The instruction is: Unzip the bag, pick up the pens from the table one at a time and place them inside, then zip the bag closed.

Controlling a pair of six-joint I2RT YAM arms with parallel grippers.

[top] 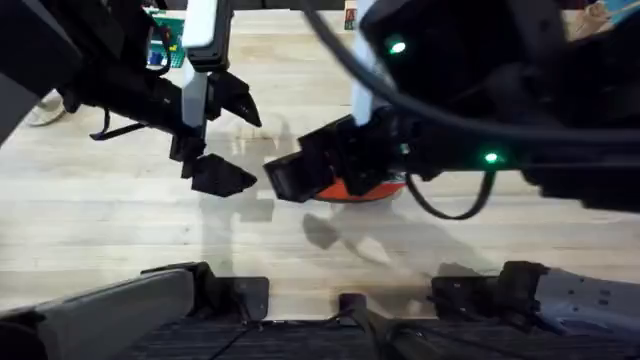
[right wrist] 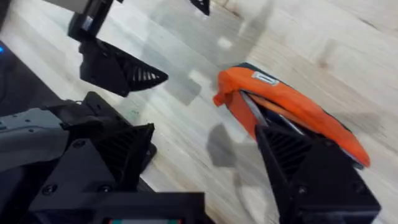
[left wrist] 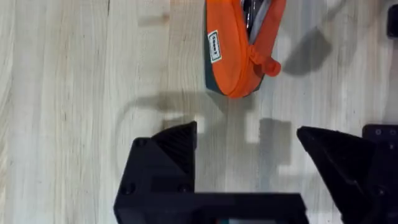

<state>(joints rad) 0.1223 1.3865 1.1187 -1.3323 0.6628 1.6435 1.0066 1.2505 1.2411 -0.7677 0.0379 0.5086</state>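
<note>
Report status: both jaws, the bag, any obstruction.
Left gripper open, empty, above bare table short of the bag. Right gripper open, empty, high above the bag. Bag unzipped, contents dark and unclear. Nothing in the way.

The left pincer (left wrist: pixel 245 146) hangs over the pale plank desk (left wrist: pixel 74 93), its two black fingers (left wrist: pixel 171 149) spread wide apart with nothing between them but bare wood and their own soft shadows. Beyond the fingertips lies the orange bag (left wrist: pixel 233 53) — its rounded end nearest the pincer, not touching it. A small white label (left wrist: pixel 215 46) sits on its side, and the orange zipper pull (left wrist: pixel 266 63) sticks out by that end. The zipper gapes open, something dark and thin showing inside.
</note>
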